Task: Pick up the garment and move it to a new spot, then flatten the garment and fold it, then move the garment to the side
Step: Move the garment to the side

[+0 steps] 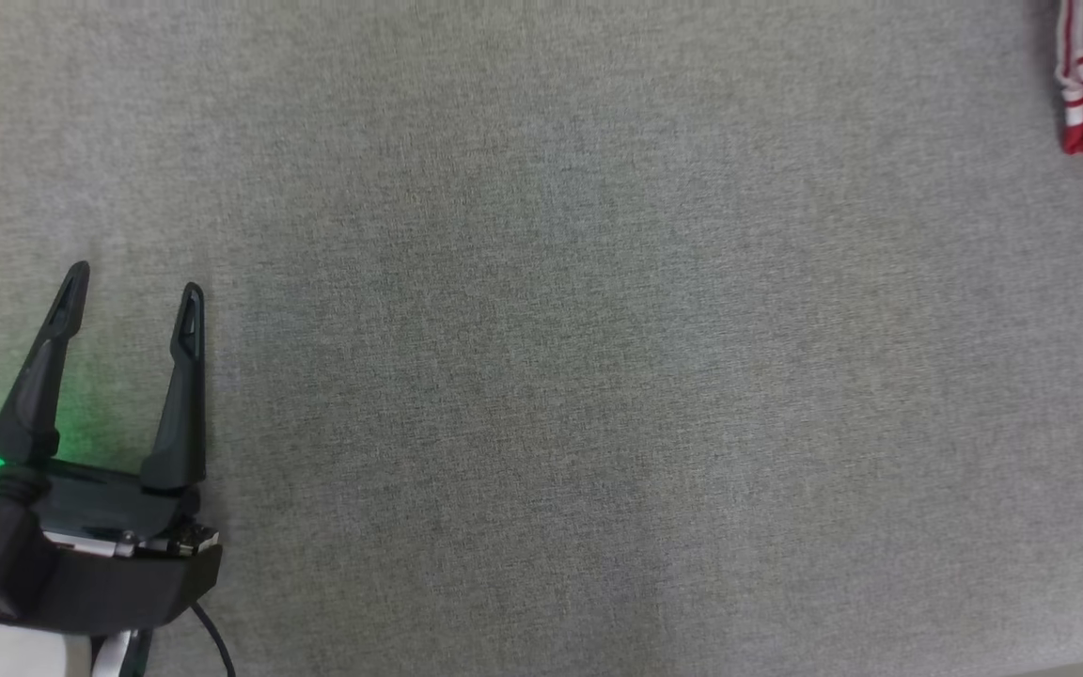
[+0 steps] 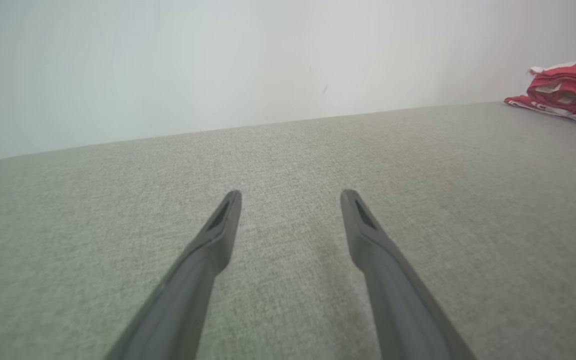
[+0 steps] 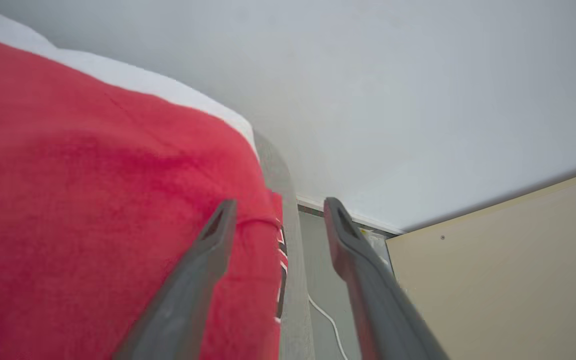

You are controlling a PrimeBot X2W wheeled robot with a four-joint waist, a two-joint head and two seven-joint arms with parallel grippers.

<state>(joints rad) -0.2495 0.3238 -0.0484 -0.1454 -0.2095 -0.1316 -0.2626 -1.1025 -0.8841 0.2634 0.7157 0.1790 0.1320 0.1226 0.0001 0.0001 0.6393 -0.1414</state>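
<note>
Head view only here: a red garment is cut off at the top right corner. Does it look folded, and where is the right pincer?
Observer: In the left wrist view the garment looks folded in layers, lying on the grey surface near the wall.
Operator: And the right pincer?
Observer: The right pincer is over the garment's edge, fingers apart, nothing clamped between them.
Operator: How near the surface's edge is it?
Observer: The garment reaches almost to the edge. Past it are the floor and a white cable.

left tool rests with fingers spread wide; right tool fingers stand apart.
</note>
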